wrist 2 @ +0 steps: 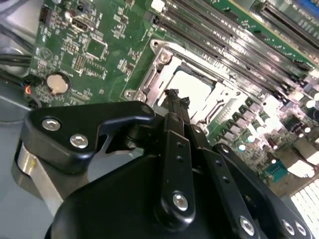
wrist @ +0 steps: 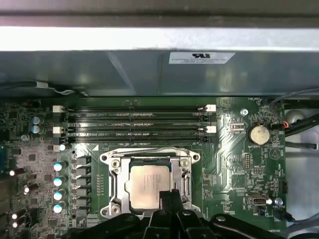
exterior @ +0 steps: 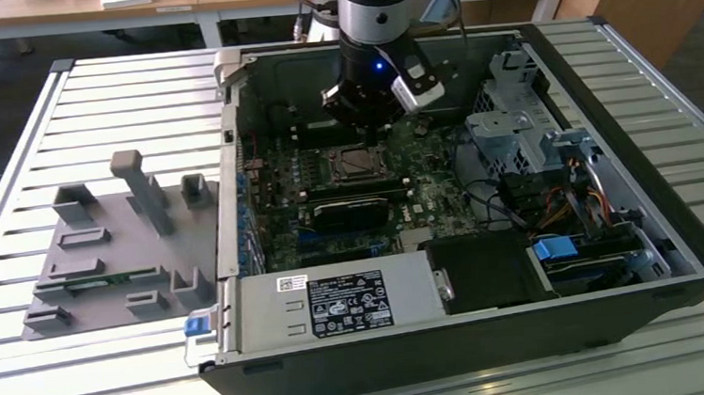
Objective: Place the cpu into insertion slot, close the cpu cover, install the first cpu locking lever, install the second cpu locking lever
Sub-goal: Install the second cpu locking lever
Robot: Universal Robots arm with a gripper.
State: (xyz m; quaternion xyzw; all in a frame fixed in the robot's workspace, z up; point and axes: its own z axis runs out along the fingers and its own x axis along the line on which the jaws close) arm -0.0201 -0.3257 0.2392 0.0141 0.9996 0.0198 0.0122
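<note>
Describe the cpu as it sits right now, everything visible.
The cpu is a small flat square chip with a pale silvery-beige metal top, lying flat and level in the insertion slot on the green motherboard. The cpu cover, a silvery metal frame, lies around it, its cut-out leaving the chip's top exposed. In both wrist views the black gripper hangs close above one edge of the chip and hides part of it; actual contact cannot be judged. In the exterior view the chip sits just below the arm.

Socket edge: the black gripper (wrist: pixel 169 199) covers the near rim of the silvery metal-rimmed insertion slot (wrist: pixel 149 186).
Fingertips: too bunched to tell.
</note>
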